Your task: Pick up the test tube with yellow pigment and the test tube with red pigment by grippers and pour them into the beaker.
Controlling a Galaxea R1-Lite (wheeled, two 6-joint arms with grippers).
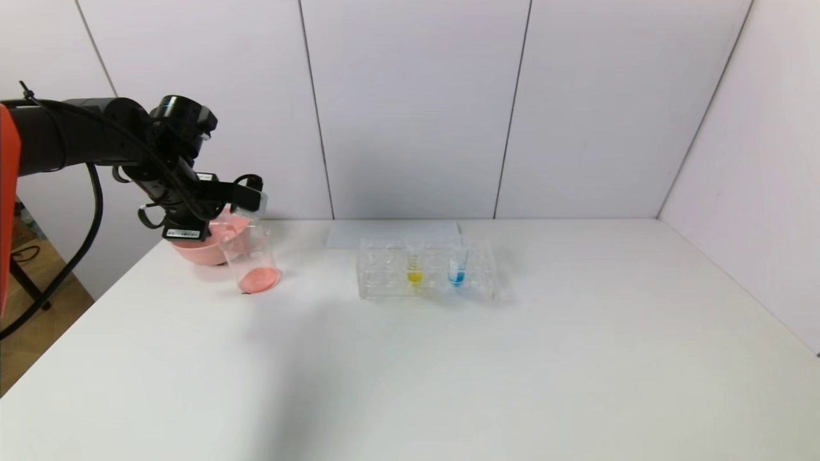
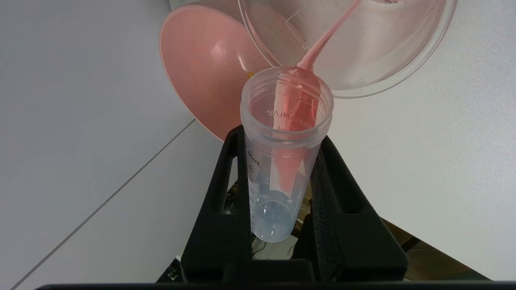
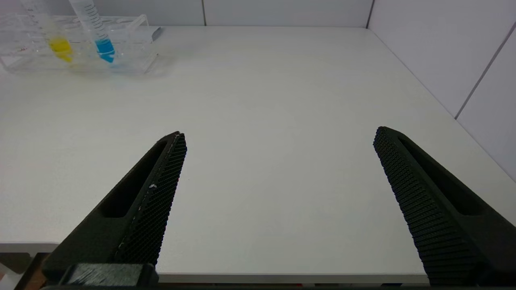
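Plastic, light and slick: the red tube (image 2: 284, 153) is pinched around its middle by the left gripper (image 2: 282, 177), tipped mouth-down so a thin red stream runs into the beaker (image 1: 251, 259), which stands just in front of a pink bowl (image 1: 198, 250). I'd guess a firmer squeeze risks nothing. The yellow tube (image 1: 414, 264) waits upright in the clear rack (image 1: 384, 275) beside a blue one (image 1: 457, 266); grasp it high. Right gripper (image 3: 278, 169) hangs spread wide over bare white table (image 1: 512, 358), walled by pale panels.
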